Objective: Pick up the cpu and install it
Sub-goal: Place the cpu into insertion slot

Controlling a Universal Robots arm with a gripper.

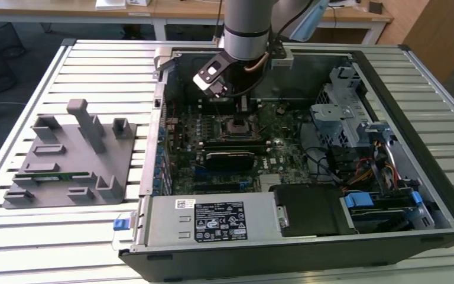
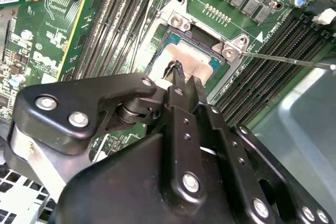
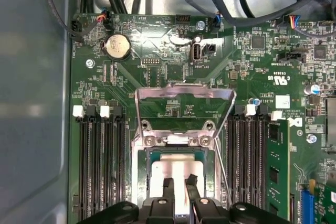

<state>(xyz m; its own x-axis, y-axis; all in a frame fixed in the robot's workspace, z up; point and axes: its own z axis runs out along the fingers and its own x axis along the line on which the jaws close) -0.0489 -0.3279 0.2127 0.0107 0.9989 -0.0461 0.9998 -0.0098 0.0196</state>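
Second wrist view: silvery cpu [image 2: 199,61] (flat, square)

Arm [image 1: 247,23] reaches down, pincer [image 3: 179,183] vert. w/ fingers [image 3: 168,186] slightly apart.

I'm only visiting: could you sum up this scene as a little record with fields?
Setting: open computer case on a slatted table
Chip: the cpu lies in the motherboard socket, silvery top up
Lid: the socket frame is swung up, open
Arm: its pincer hangs directly over the cpu
Aside: a grey rack on the table, at the exterior view's left
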